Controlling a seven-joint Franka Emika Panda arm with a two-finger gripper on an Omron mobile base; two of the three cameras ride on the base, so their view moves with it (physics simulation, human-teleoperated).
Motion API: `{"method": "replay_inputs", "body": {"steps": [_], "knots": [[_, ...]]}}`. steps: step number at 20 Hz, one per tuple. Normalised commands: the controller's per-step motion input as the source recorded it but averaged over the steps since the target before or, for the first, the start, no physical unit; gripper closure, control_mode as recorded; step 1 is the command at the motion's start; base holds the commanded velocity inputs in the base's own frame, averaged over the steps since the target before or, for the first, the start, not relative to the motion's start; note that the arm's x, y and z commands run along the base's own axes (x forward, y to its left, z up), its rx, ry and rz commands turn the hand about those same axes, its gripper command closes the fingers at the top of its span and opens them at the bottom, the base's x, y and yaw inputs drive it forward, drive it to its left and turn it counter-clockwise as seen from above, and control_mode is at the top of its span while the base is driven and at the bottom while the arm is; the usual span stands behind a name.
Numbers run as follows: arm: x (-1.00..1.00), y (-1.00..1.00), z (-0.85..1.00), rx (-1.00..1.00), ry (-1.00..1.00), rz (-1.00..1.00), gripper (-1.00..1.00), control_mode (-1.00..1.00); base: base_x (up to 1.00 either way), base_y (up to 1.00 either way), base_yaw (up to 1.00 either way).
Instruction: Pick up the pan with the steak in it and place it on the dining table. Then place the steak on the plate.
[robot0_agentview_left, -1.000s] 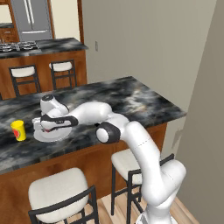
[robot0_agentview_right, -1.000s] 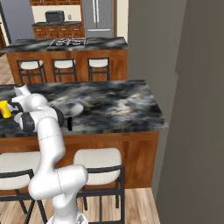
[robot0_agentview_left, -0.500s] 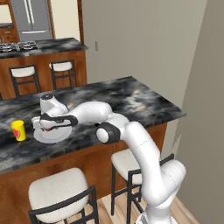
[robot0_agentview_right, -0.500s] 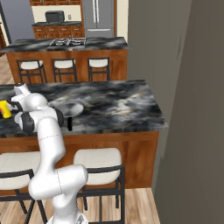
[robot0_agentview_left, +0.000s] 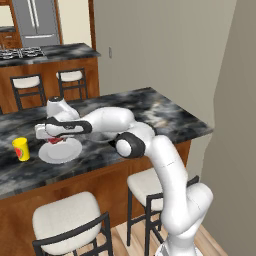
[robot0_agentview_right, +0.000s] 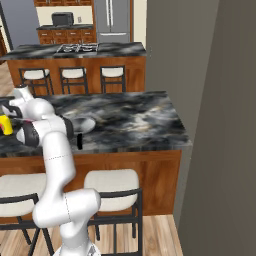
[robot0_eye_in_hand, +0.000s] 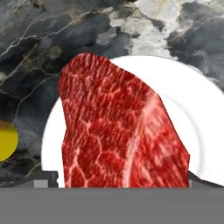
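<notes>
The robot's dark two-finger gripper (robot0_agentview_left: 56, 139) holds the flat red raw steak (robot0_eye_in_hand: 118, 127); sticking meat could slide off the round white plate (robot0_eye_in_hand: 192, 113).

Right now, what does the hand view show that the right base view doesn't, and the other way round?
Hand view: the steak held above the white plate, marbling visible. Right base view: the pan on the dining table, stools in front of it, and the far counter with the stove. Shared: the dark marbled tabletop and the yellow object at the left edge.
</notes>
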Motion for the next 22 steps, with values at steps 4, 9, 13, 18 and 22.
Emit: {"method": "replay_inputs", "body": {"steps": [4, 9, 13, 18, 22], "knots": [[-0.64, -0.22, 0.29, 0.1, 0.0, 0.0, -1.0, -1.0, 0.0, 0.0, 0.0], [-0.24, -0.11, -0.07, 0.01, 0.0, 0.0, -1.0, -1.0, 0.0, 0.0, 0.0], [-0.03, -0.06, -0.39, -0.08, 0.03, 0.0, -1.0, -1.0, 0.0, 0.0, 0.0], [-0.01, -0.08, -0.25, -0.09, 0.01, 0.0, -1.0, -1.0, 0.0, 0.0, 0.0], [0.12, 0.0, 0.0, 0.0, 0.0, -0.01, -1.0, -1.0, 0.0, 0.0, 0.0]]}}
